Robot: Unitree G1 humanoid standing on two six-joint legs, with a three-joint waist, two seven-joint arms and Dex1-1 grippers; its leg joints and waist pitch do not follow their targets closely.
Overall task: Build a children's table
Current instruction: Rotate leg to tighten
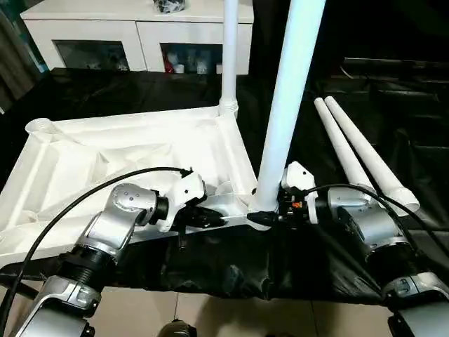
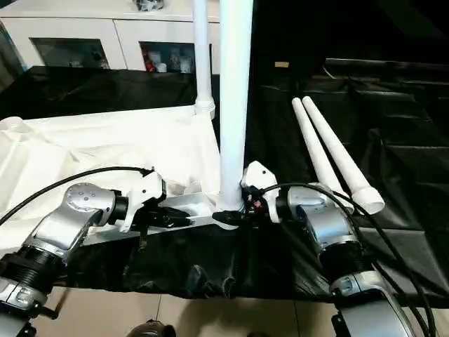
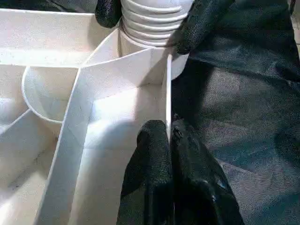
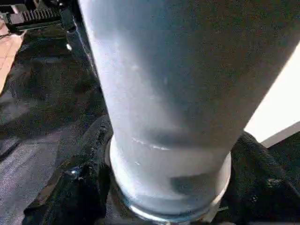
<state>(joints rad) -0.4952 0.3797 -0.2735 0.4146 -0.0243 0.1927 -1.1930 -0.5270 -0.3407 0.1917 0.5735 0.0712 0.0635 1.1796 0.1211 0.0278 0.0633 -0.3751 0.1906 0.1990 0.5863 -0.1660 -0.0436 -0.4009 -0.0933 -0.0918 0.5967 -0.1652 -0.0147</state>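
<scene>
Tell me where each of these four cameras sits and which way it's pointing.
Left eye view: on the head, looking forward and down at the upturned table top; both silver forearms show.
Right eye view: beside it, same scene; two loose legs lie on the black cloth.
Left wrist view: along the left claw, pinching the table top's rim.
Right wrist view: along the right claw, around the upright leg.
Shared: both wrist views show that leg's base.
</scene>
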